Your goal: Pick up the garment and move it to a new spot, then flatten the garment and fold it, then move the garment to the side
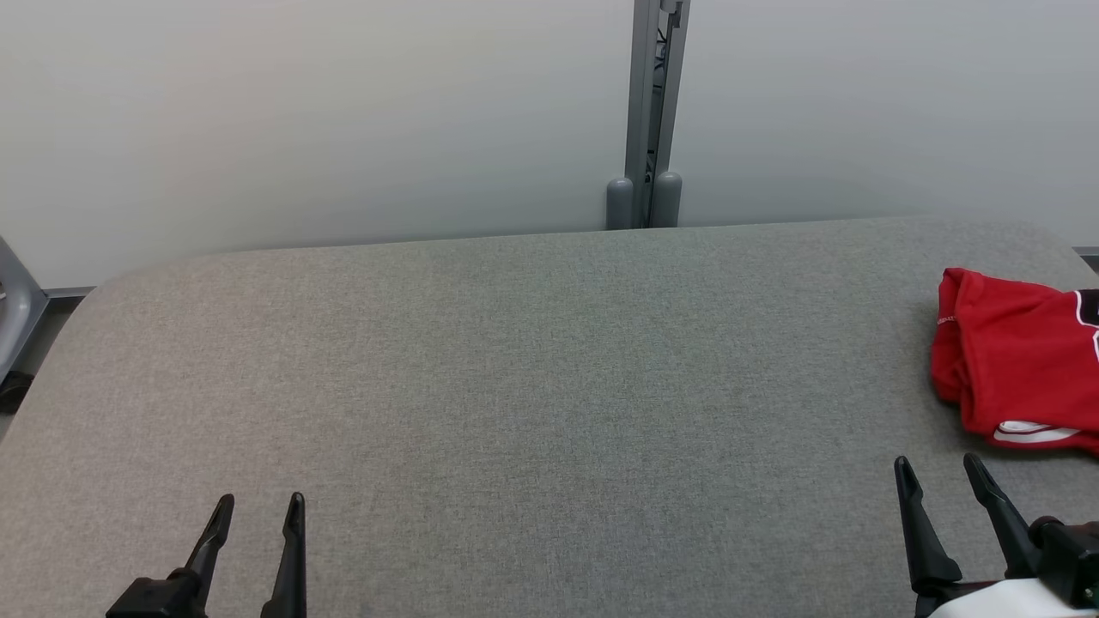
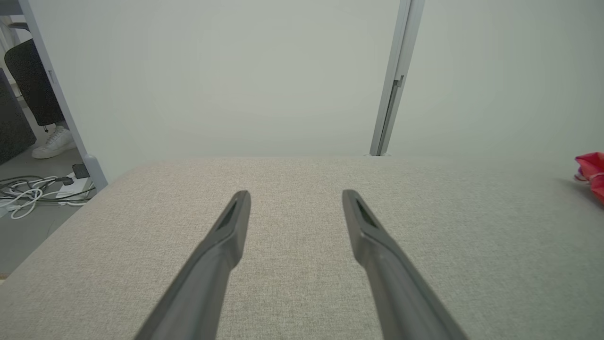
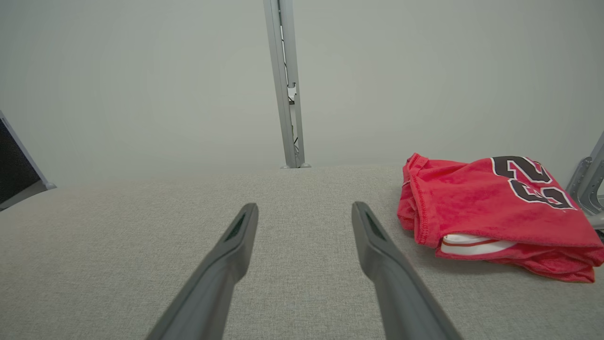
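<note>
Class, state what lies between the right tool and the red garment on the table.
Only bare grey table lies between the right tool and the red garment; the right wrist view and head view both show this.

The red jersey point(image 3: 476, 208) carries a large black number point(image 3: 528, 182) outlined in white, seen aslant in the right wrist view. Its first digit reads 2; the second could be 2 or 3. Nothing else is legible.

Garment point(image 1: 1013, 360) lies at the table's point(image 1: 515, 386) right edge, just beyond the right tool point(image 1: 935, 463)
</note>
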{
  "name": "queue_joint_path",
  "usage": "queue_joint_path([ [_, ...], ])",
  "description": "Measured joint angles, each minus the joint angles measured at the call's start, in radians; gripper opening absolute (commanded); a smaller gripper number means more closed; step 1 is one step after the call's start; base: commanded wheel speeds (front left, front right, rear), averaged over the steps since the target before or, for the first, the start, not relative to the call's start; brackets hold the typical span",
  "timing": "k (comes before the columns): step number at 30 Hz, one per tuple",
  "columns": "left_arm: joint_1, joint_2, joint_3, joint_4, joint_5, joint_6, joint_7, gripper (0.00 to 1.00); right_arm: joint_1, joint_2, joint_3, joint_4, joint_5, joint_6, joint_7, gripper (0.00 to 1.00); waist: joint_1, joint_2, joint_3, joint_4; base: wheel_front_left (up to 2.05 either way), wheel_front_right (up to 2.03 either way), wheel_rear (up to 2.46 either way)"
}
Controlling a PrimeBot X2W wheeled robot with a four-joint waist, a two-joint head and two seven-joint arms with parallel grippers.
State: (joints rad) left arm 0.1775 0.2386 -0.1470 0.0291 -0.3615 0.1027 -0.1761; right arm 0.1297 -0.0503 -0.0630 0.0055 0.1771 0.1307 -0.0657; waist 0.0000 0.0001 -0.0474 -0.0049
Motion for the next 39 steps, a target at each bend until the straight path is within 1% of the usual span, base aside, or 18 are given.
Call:
queue_joint_path([
  [10, -0.002, 0.005, -0.003, 0.004, -0.006, 0.004, -0.003, 1.0, 0.0, 0.0, 0.0, 0.009, 0.001, 0.0, -0.007, 1.0, 0.0, 0.0, 0.002, 0.002, 0.0, 0.0, 0.0],
  [11, -0.002, 0.005, -0.004, 0.007, -0.007, 0.004, -0.002, 0.0, 0.0, 0.0, 0.0, 0.01, 0.002, 0.0, -0.007, 0.0, 0.0, 0.0, 0.003, 0.002, 0.0, 0.0, 0.0],
  [15, 0.01, -0.015, -0.011, 0.034, -0.021, 0.002, 0.002, 0.0, 0.009, 0.011, 0.005, 0.042, 0.017, 0.0, -0.003, 0.0, 0.0, 0.0, 0.003, 0.002, 0.0, 0.0, 0.0],
  [26, -0.013, -0.037, 0.022, 0.062, -0.208, -0.029, 0.044, 0.0, -0.011, 0.011, -0.001, 0.071, 0.226, 0.0, 0.023, 0.0, 0.0, 0.0, 0.008, 0.002, 0.0, 0.0, 0.0],
  [39, -0.064, -0.061, 0.06, 0.094, -0.396, -0.067, 0.085, 0.0, -0.049, 0.01, -0.012, 0.102, 0.441, 0.0, 0.05, 0.0, 0.0, 0.0, 0.012, 0.002, 0.0, 0.0, 0.0],
])
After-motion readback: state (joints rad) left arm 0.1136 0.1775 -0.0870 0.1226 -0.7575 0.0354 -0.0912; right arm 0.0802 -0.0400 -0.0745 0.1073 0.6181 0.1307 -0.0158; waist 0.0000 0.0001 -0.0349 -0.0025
